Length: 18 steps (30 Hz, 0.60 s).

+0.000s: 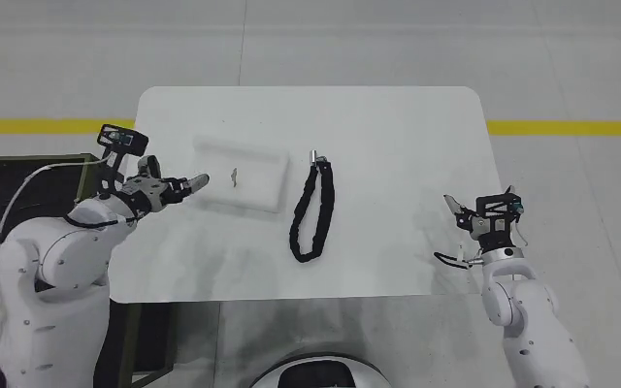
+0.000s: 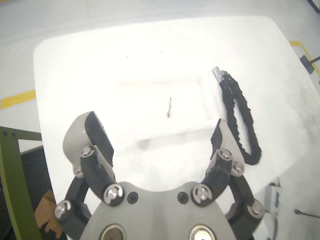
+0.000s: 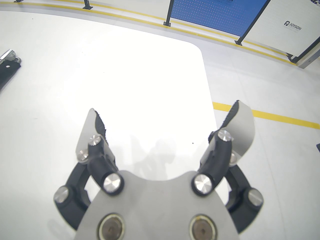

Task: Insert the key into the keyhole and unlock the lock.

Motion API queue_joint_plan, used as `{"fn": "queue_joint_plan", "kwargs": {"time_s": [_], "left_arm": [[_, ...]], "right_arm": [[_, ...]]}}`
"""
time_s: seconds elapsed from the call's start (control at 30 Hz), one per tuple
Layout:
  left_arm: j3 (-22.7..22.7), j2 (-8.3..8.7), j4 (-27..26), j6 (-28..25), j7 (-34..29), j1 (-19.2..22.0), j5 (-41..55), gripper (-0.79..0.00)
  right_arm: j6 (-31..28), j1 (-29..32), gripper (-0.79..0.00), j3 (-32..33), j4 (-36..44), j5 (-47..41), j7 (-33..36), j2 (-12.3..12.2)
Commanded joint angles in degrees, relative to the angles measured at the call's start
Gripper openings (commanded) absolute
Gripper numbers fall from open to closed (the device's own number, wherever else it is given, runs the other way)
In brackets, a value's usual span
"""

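Observation:
A small thin key (image 1: 234, 177) (image 2: 169, 107) lies on a white block (image 1: 243, 173) (image 2: 165, 116) left of the table's middle. A black chain lock (image 1: 312, 211) (image 2: 238, 116) with a silver cylinder end (image 1: 313, 156) (image 2: 217, 73) lies looped beside the block, toward the centre; that end also edges into the right wrist view (image 3: 7, 56). My left gripper (image 1: 194, 183) (image 2: 160, 131) hovers open at the block's left side, nothing between its fingers. My right gripper (image 1: 449, 231) (image 3: 166, 117) stands open at the table's right front edge, far from the lock.
The white table (image 1: 388, 126) has bare surface between the chain lock and the right gripper. A dark green frame (image 2: 15, 166) stands off the table's left edge. Yellow floor lines (image 1: 543, 127) run behind the table.

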<state>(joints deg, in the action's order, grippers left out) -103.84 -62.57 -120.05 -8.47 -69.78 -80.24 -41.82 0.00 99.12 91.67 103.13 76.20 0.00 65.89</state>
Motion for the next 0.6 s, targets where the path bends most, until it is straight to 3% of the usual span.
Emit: {"fn": "queue_joint_plan", "kwargs": {"time_s": [0.0,0.03,0.23,0.3,0.4,0.57], "left_arm": [[3.3,0.69,3.8,2.1,-15.4,9.6,0.6,0.0],[5.8,0.95,6.5,2.4,-18.2,13.7,-0.2,0.0],[23.8,2.27,27.0,4.6,-18.2,31.9,-0.9,0.0],[29.4,2.36,33.0,4.7,-18.2,36.1,0.5,-0.018],[36.5,2.51,40.6,5.2,-18.2,41.7,1.2,-0.108],[44.8,2.37,47.6,5.4,-18.2,47.3,5.0,-0.271]], "right_arm": [[0.0,0.0,0.0,0.0,0.0,0.0,0.0,0.0],[0.0,0.0,0.0,0.0,0.0,0.0,0.0,0.0],[0.0,0.0,0.0,0.0,0.0,0.0,0.0,0.0],[0.0,0.0,0.0,0.0,0.0,0.0,0.0,0.0],[0.0,0.0,0.0,0.0,0.0,0.0,0.0,0.0],[0.0,0.0,0.0,0.0,0.0,0.0,0.0,0.0]]}}
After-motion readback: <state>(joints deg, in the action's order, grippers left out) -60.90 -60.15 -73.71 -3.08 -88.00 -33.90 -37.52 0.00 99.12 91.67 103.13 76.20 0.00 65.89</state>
